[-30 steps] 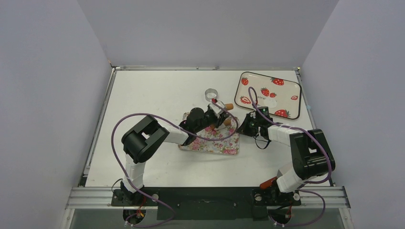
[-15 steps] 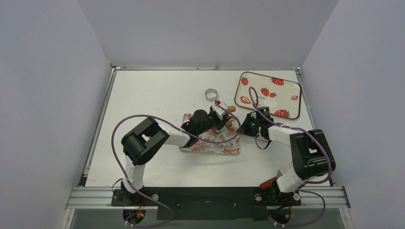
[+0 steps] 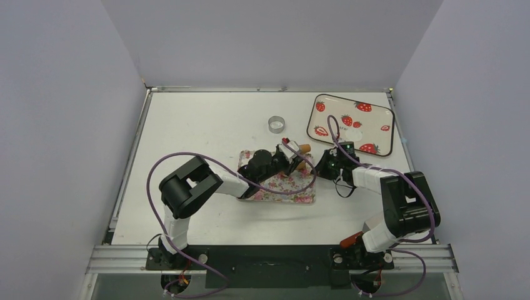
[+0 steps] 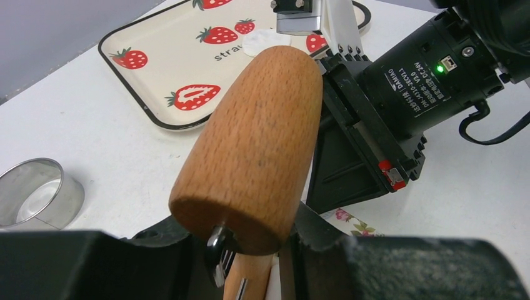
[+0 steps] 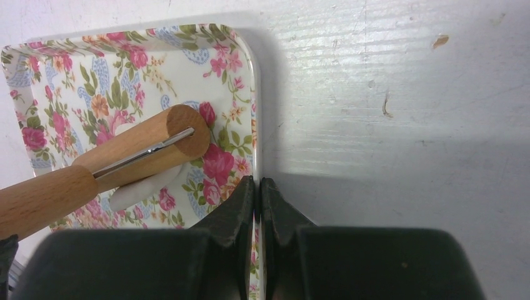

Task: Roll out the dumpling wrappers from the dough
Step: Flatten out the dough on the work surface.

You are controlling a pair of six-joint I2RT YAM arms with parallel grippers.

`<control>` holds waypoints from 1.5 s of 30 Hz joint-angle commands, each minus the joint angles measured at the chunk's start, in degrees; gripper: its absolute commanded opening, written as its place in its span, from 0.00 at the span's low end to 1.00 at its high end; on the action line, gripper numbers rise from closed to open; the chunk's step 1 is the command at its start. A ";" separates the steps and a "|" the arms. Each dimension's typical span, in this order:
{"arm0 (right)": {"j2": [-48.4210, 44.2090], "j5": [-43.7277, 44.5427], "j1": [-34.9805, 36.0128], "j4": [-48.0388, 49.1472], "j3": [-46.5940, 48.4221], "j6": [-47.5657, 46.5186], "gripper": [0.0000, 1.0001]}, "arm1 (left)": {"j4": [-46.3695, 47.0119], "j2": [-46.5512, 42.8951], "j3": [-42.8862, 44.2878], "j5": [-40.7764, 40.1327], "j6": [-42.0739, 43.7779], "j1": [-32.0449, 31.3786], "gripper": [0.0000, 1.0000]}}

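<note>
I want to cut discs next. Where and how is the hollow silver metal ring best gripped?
Probably by the thin wall of the hollow silver metal ring, coming from straight above with one gripper finger inside and one outside. It sits flat with its opening upward and nothing touching it, and its round outside would likely slip in a grip from the side.

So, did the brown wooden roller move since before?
Yes. The brown wooden roller, held in the left gripper, has come nearer the arm bases, farther from the silver metal ring, over the floral tray.
</note>
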 commanded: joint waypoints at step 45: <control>-3.94 1.43 -3.23 -1.52 -1.79 -1.43 0.00 | -23.69 -0.97 -0.11 6.18 -9.05 -3.58 0.00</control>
